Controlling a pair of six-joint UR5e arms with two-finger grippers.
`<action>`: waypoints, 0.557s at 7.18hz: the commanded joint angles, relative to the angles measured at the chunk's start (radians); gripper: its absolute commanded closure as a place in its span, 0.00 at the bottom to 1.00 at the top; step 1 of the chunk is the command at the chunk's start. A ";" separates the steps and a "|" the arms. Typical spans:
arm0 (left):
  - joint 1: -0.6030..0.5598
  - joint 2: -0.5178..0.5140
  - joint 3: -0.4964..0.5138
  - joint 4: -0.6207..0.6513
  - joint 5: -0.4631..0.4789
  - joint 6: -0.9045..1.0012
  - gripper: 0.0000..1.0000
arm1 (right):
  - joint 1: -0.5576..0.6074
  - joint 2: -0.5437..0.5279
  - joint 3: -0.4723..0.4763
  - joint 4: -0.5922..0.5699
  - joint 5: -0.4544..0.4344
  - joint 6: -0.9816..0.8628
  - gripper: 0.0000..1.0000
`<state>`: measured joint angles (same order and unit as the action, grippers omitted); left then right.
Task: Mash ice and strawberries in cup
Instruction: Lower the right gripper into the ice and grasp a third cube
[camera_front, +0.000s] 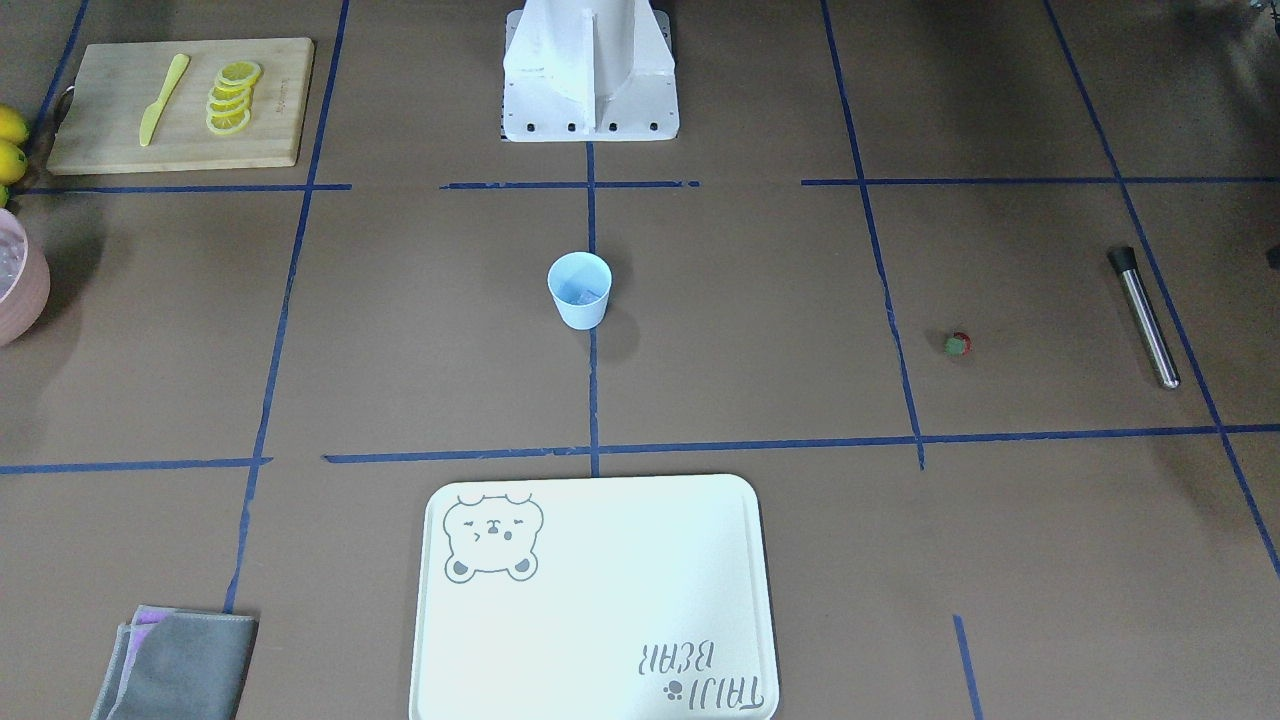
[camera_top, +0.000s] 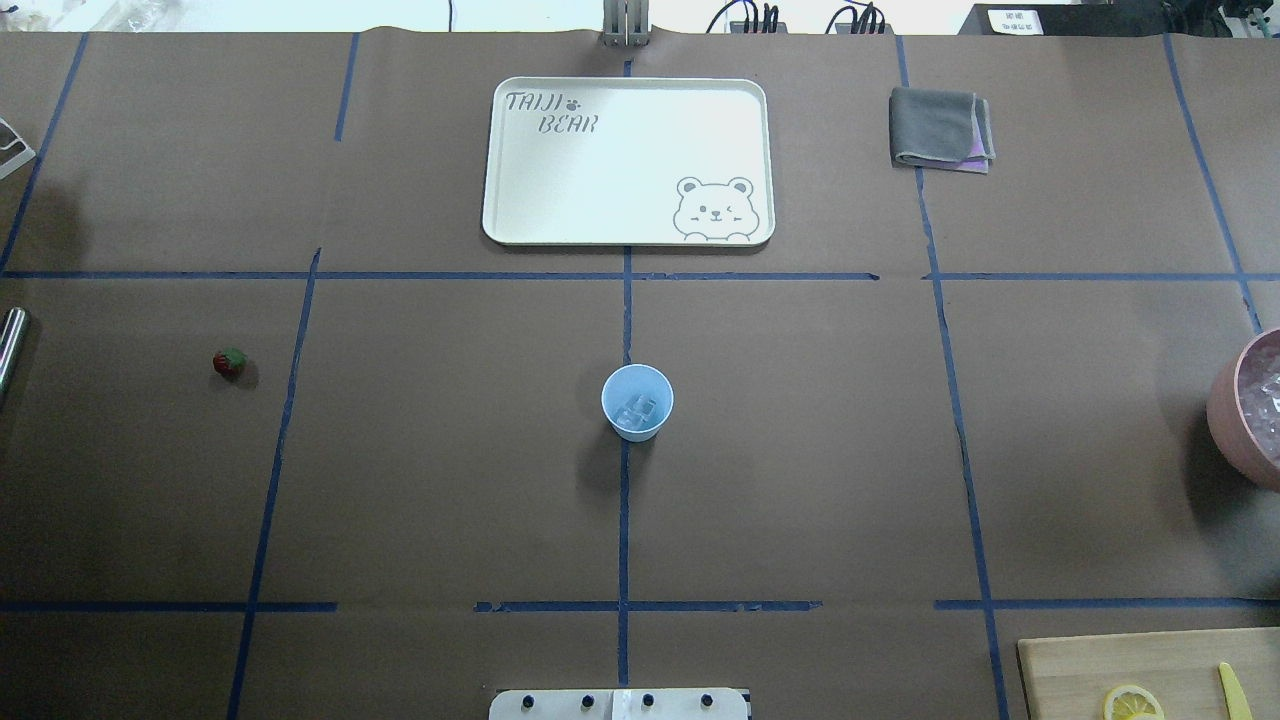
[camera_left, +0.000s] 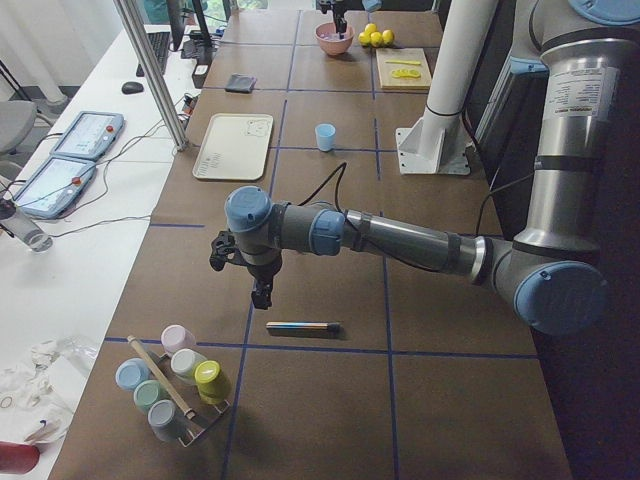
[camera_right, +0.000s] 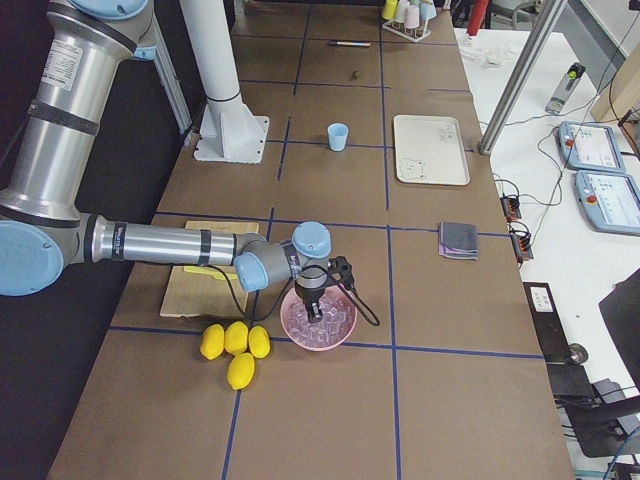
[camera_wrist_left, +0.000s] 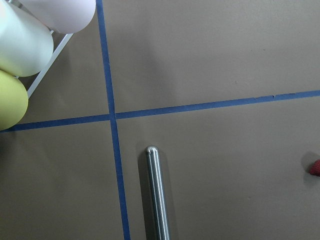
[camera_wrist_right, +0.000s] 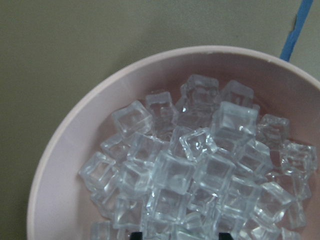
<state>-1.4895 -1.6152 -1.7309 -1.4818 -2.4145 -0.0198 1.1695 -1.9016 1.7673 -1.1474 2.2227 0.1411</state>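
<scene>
The pale blue cup (camera_top: 637, 402) stands upright in the middle of the tabletop (camera_top: 420, 480), on a blue tape line. A few clear cubes of ice (camera_top: 638, 410) lie in its bottom. Seen from overhead, the strawberry (camera_top: 230, 363) lies alone at about 9 o'clock from the cup and well apart from it. The white bear tray (camera_top: 520, 200) lies at 12 o'clock, and a folded grey cloth (camera_top: 935, 125) at about 1 o'clock.

At the cup's 3 o'clock, at the tabletop's end, is the pink bowl (camera_right: 345, 332), heaped with more ice cubes (camera_wrist_right: 200, 170). The right tool (camera_right: 316, 308) hangs straight down over that heap. In the wrist view, two dark tips just show at the 6 o'clock edge, set wide apart with several cubes between them, so it is spread and grips nothing.

At the other end, the left tool (camera_left: 262, 298) points down above a steel rod (camera_left: 300, 326) that lies flat beyond the strawberry. I cannot tell whether this tool is spread or closed.
</scene>
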 joint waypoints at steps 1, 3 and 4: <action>0.000 0.000 -0.001 0.000 0.000 0.000 0.00 | -0.001 -0.004 0.000 -0.002 0.000 0.000 0.40; 0.000 0.001 -0.001 0.000 0.000 0.000 0.00 | -0.001 -0.004 -0.002 -0.002 0.000 0.000 0.42; 0.000 0.000 -0.001 0.000 0.000 0.000 0.00 | -0.001 -0.004 -0.002 -0.002 0.000 0.000 0.51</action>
<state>-1.4895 -1.6148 -1.7318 -1.4818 -2.4145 -0.0199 1.1689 -1.9051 1.7662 -1.1489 2.2227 0.1411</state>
